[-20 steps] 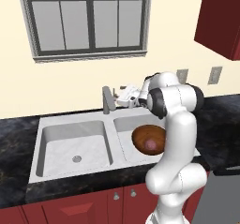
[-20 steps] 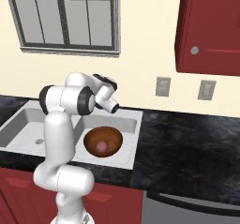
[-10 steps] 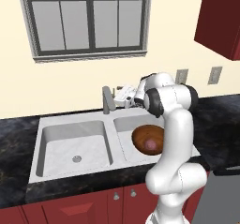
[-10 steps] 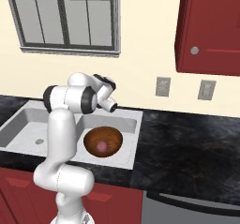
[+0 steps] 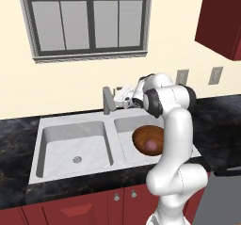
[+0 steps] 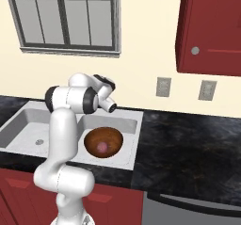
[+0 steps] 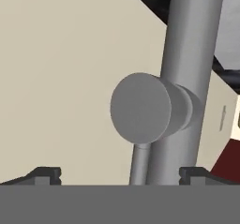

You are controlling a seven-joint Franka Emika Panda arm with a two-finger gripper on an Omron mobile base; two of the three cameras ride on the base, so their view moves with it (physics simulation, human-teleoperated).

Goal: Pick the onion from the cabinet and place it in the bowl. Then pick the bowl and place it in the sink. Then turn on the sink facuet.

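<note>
Black speckled countertop surrounds the pale double-basin sink. Dark fingertips spread wide, empty, flank the short grey metal faucet behind it; its rigid, likely slick round lever suits a sideways push.

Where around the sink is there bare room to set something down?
The left basin of the sink is bare except its drain. The counter right of the sink is open. The right basin is crowded: the bowl holding the onion.
</note>
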